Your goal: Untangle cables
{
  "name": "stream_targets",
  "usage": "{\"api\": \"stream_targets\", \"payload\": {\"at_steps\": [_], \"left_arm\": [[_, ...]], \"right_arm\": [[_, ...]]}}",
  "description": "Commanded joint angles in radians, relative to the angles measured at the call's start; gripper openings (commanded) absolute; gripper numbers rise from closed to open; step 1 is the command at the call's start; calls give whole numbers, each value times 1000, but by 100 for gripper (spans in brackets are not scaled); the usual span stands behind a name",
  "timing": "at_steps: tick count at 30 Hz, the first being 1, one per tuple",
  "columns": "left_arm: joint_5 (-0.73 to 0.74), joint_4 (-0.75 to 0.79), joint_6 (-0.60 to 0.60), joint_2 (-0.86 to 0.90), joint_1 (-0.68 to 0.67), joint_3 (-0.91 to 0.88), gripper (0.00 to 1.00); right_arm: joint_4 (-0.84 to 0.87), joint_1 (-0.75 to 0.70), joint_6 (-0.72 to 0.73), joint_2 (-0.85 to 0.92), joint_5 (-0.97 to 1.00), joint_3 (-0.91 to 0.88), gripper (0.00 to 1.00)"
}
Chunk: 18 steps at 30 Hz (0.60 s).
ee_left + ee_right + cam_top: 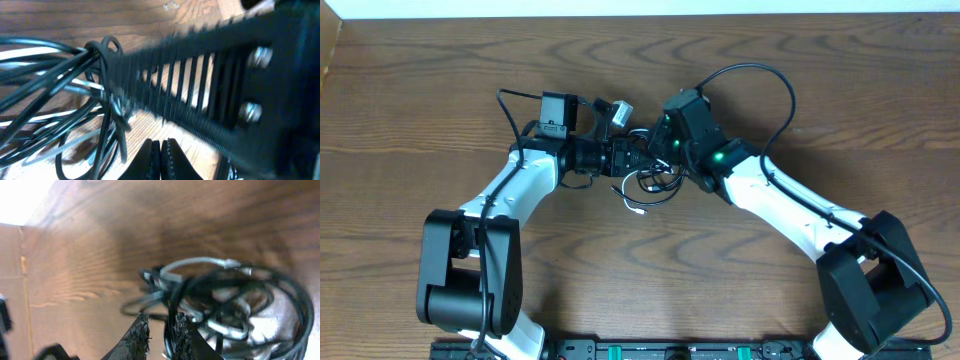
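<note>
Item: black cable [295, 305] + white cable [200, 260], one knot, counter [820, 80] centre (nothing separated yet). Left claw [161, 147] at 9 o'clock, together. Right claw [162, 325] at 1 o'clock, narrowly apart astride a black strand. Untangling approx. all left.

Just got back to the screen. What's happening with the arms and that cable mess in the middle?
Both arms meet over the tangle of black cable and white cable in the middle of the table. The right gripper has its fingers a little apart, with a black strand running between them that is not clearly pinched. The left gripper is shut right beside the bundle, with nothing visibly held. The cables are not yet separated.
</note>
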Motion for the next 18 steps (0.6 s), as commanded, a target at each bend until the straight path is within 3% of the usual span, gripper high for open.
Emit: {"api": "stream_targets", "payload": {"at_steps": [1, 11, 18], "left_arm": [[10, 4, 25, 12, 0, 6, 8], [-215, 4, -92, 12, 0, 6, 8], [-218, 4, -100, 12, -1, 6, 8]], "right_arm": [[-25, 13, -14, -16, 40, 11, 18], [-77, -28, -42, -16, -14, 11, 16], [-68, -39, -60, -16, 34, 11, 24]]}}
